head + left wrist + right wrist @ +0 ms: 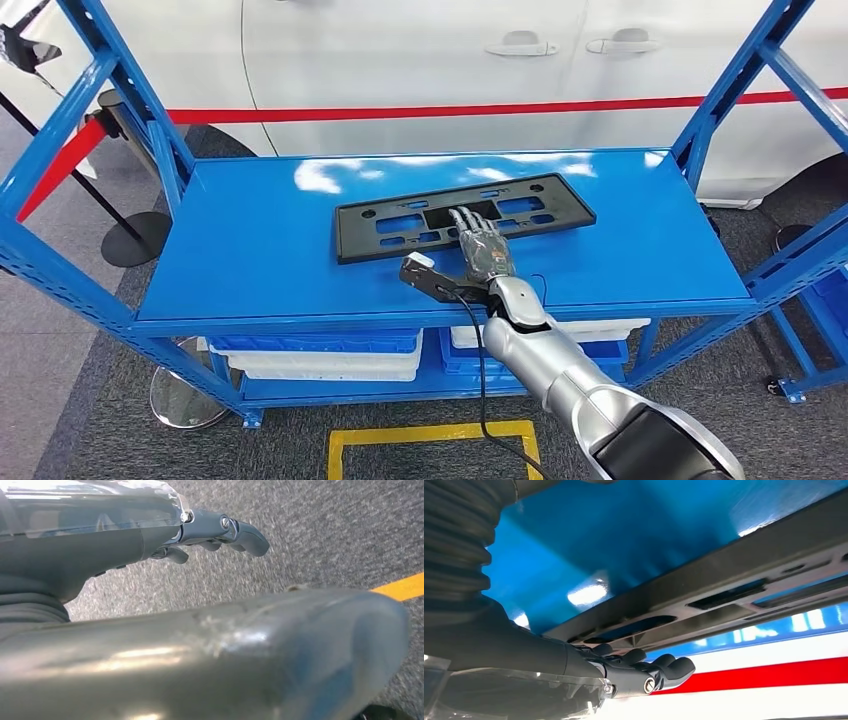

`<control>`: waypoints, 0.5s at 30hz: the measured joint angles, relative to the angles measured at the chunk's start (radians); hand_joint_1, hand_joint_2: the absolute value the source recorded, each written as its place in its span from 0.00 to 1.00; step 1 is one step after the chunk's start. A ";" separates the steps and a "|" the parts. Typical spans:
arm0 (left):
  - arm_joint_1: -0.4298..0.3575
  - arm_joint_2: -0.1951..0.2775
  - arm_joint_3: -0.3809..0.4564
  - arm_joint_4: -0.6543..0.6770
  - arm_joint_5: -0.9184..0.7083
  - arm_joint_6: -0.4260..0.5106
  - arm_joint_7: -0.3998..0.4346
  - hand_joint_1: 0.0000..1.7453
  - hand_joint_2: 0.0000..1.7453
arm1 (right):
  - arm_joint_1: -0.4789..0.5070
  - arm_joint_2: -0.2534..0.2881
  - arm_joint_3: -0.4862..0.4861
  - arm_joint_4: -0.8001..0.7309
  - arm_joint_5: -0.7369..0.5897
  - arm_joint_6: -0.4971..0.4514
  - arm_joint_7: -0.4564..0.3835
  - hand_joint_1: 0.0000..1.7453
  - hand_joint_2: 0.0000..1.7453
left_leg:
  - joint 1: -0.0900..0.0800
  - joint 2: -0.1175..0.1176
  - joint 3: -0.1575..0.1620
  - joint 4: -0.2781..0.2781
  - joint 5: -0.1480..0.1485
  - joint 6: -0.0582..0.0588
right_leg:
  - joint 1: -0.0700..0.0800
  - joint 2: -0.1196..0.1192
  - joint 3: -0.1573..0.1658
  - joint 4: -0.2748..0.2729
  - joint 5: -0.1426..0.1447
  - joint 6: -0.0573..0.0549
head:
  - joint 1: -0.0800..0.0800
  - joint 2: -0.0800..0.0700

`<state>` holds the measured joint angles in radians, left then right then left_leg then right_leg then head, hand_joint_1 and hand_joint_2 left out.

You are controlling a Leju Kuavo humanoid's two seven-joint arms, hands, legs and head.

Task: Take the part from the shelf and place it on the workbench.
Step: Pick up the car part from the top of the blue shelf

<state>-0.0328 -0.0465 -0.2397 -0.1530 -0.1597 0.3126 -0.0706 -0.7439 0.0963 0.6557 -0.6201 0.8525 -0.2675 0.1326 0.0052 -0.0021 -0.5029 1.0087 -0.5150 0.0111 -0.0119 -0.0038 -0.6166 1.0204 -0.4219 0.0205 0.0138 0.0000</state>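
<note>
The part (pixel 380 220) is a flat black plate frame with slots, lying across the middle of the blue shelf top (pixel 250 250). My right hand (pixel 482 245) reaches over the shelf's front edge and lies on the part's near middle, fingers stretched forward over it, nothing gripped. In the right wrist view the dark fingers (pixel 664 667) sit at the part's (pixel 724 595) near edge. My left hand (pixel 215 535) hangs over grey carpet, fingers loosely out and holding nothing.
Blue shelf uprights (pixel 735 80) rise at both sides. White and blue bins (pixel 320 355) fill the lower shelf. A white car (pixel 450 60) and a red barrier tape (pixel 400 112) stand behind. Yellow floor marking (pixel 430 435) lies in front, and a stanchion base (pixel 135 238) stands at the left.
</note>
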 joint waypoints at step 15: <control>0.003 -0.007 0.115 0.000 0.107 -0.010 -0.028 0.00 0.00 | 0.091 -0.029 -0.047 -0.066 0.052 -0.026 -0.023 0.00 1.00 | -0.006 0.000 0.010 -0.001 -0.004 0.003 | -0.004 0.000 0.015 -0.006 -0.001 0.003 | 0.000 0.000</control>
<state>-0.0302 -0.0539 -0.1245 -0.1530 -0.0524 0.3026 -0.0990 -0.6524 0.0676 0.6086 -0.6864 0.9045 -0.2939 0.1092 -0.0012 -0.0017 -0.4931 1.0078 -0.5195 0.0139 -0.0155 -0.0038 -0.6017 1.0145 -0.4225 0.0237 0.0137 0.0000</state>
